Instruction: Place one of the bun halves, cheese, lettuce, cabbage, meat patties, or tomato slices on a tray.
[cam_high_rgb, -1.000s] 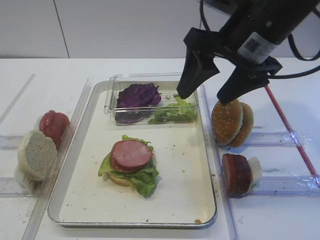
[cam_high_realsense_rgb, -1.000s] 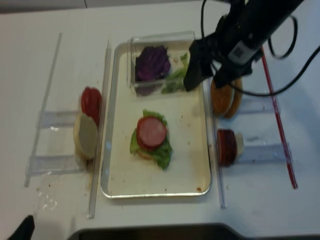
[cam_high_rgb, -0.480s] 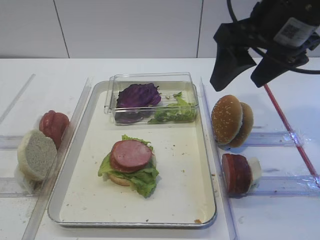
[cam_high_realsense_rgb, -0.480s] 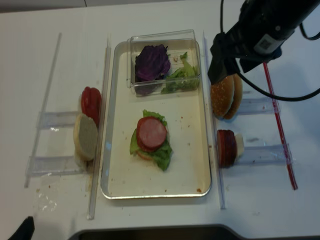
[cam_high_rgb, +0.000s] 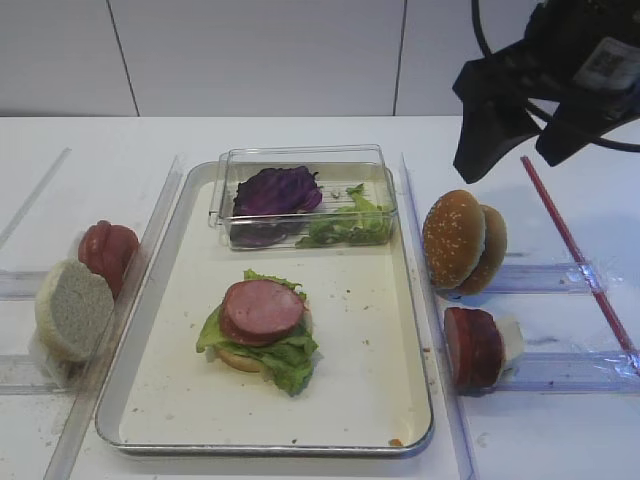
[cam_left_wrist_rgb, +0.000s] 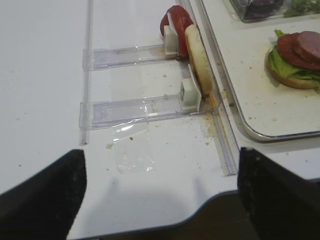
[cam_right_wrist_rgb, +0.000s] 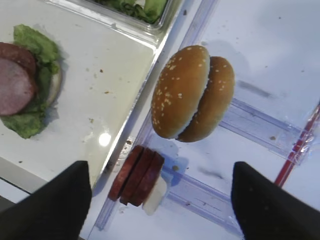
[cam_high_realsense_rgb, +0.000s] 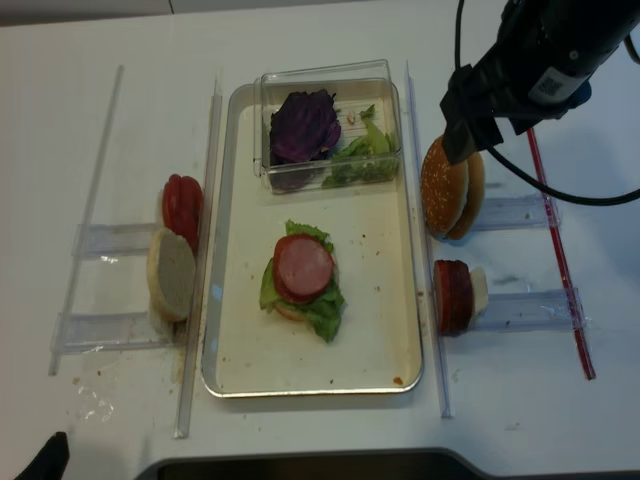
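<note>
Tray (cam_high_rgb: 375, 400): centre, carries bun base, lettuce (cam_high_rgb: 285, 358), one patty (cam_high_rgb: 262, 309).
Clear box (cam_high_rgb: 300, 160): tray's far end, cabbage (cam_high_rgb: 277, 189) and greens inside.
Right gripper (cam_high_rgb: 520, 125): jaws wide, empty, above bun halves (cam_high_rgb: 462, 240).
Meat patties (cam_high_rgb: 473, 346): right rack.
Tomato slices (cam_high_rgb: 108, 250): left rack.
Left gripper (cam_left_wrist_rgb: 160, 195): jaws wide, empty.

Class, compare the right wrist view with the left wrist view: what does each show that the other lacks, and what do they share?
Only the right wrist view shows the sesame bun halves standing on edge and the meat patties stacked on edge below them. Only the left wrist view shows the tomato slices and the pale bun half beside the tray. Both show the tray and the part-built burger of lettuce and meat on it.
</note>
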